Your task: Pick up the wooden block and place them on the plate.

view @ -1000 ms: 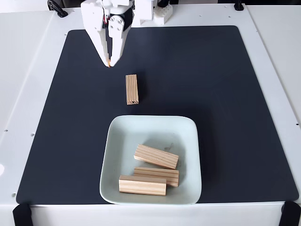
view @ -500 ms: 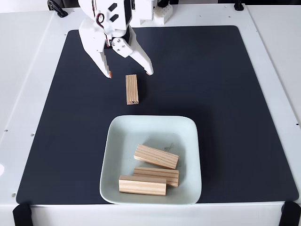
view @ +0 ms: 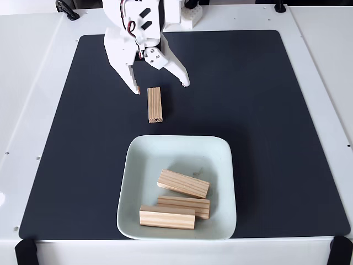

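Note:
A pale wooden block (view: 154, 104) lies lengthwise on the black mat, a little beyond the plate's far rim. My white gripper (view: 161, 87) hangs open just behind the block's far end, one fingertip to the left of that end and the other off to its right, nothing between them. The mint-white square plate (view: 138, 165) sits near the front of the mat. Three more wooden blocks rest inside it: one slanted (view: 183, 184), one below it (view: 183, 206), one at the front left (view: 166, 217).
The black mat (view: 265, 110) covers most of the white table (view: 33, 83), with bare mat to the right and left of the plate. The arm's base (view: 176, 14) stands at the far edge. Black clamps sit at the near corners.
The gripper went from shut to open and moved rightward and nearer, now flanking the far end of the lone block. The blocks and plate stayed put.

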Robot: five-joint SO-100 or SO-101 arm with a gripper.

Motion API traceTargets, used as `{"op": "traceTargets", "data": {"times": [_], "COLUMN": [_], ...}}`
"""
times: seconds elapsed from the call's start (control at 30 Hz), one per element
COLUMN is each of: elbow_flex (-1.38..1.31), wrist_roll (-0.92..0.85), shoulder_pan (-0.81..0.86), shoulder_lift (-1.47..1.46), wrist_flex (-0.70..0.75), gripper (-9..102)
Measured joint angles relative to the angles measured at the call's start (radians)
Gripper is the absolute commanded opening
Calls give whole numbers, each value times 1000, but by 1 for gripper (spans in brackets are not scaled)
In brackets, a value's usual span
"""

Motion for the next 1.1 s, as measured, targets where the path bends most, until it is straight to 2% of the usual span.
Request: {"op": "traceTargets", "data": {"times": [0.23,0.5,1.1], "elbow_flex": [31,117,115], "wrist_roll": [-5,-5,-8], "shoulder_pan": [5,3,14], "shoulder_lift": [0,0,-86], "wrist_flex": [0,-112,-175], "gripper": [45,45,45]}}
